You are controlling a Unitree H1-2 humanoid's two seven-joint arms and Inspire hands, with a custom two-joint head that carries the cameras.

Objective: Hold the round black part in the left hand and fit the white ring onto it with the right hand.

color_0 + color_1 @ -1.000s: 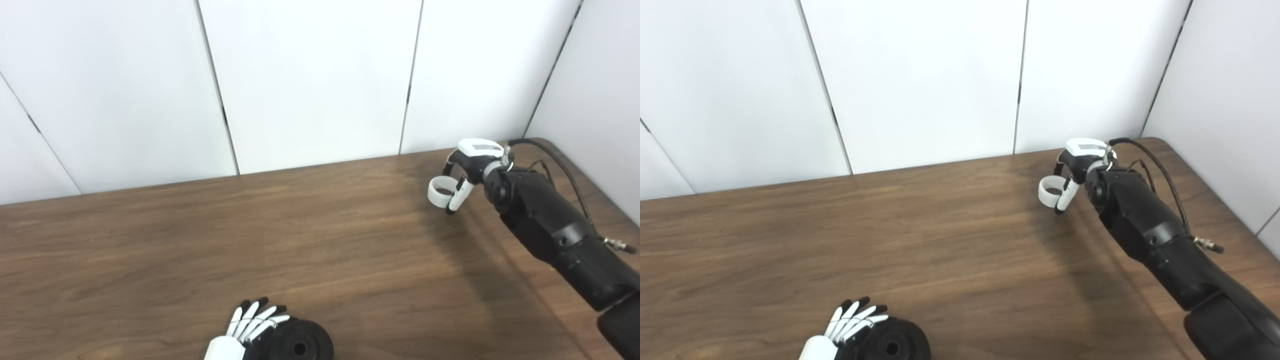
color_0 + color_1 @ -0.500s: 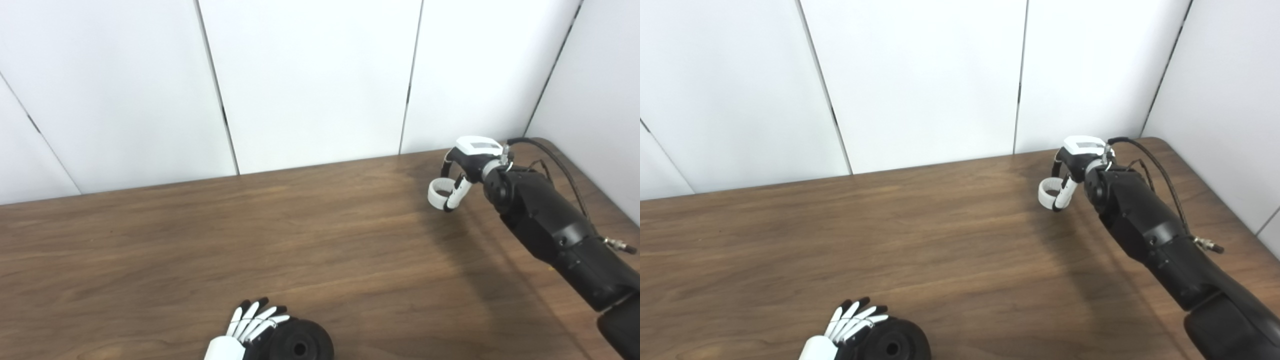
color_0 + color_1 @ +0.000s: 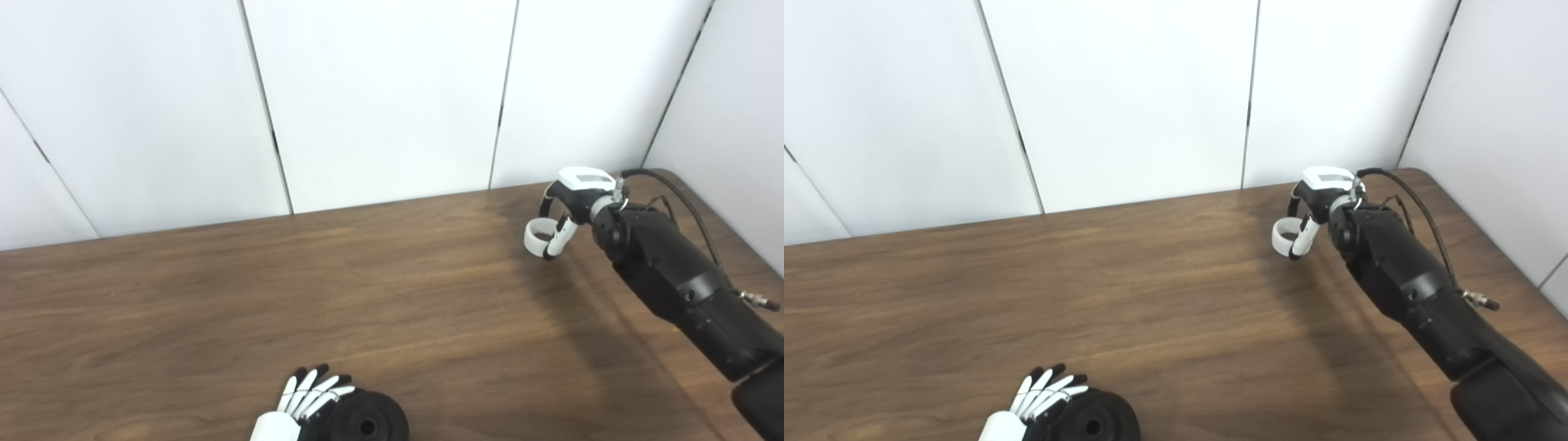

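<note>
Between one second ago and now the right hand (image 3: 566, 205) has hardly moved at the far right of the table (image 3: 392, 294), and the white ring (image 3: 538, 237) has not come up; in the last half second almost nothing has moved. The ring is pinched on its right side between the fingers (image 3: 556, 237) and what seems to be the thumb behind it, so this hand is closed on the ring, with the ring's open hole facing up and its left part sticking out free of the fingers. It may still rest on the wood, though I cannot tell this for sure. The left hand (image 3: 300, 407) has not moved: it lies at the near edge with its fingers spread over the left side of the round black part (image 3: 367, 419), which sits on the table just to the right of those fingers. Whether the fingers truly grip it I cannot tell. I judge that the ring is now held and must next travel the long way toward the black part, well apart from it. No brand, label or writing can be read anywhere.
</note>
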